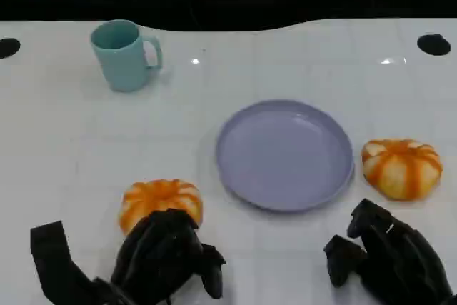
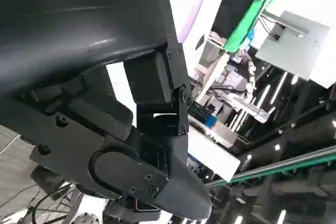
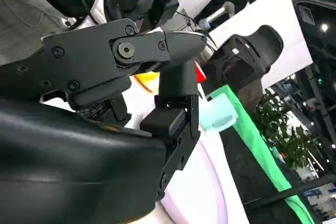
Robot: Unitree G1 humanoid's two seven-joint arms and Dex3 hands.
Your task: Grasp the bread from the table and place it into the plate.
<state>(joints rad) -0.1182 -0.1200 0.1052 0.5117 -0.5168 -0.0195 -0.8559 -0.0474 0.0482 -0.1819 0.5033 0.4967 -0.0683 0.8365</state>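
- Left robot hand [image 1: 166,258] is raised above the white desk [image 1: 64,155], fingers curled over the near edge of one orange bread [image 1: 161,201]; a firm grip I can't confirm.
- Second bread [image 1: 401,168] lies just right of the empty purple plate [image 1: 284,155].
- Right robot hand [image 1: 385,255] hovers nearby, fingers loosely apart, holding nothing.
- Teal mug [image 1: 123,55] stands far back left.

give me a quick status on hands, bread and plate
Left hand over near bread, grip unclear. Right hand empty, short of second bread. Plate bare, path clear.
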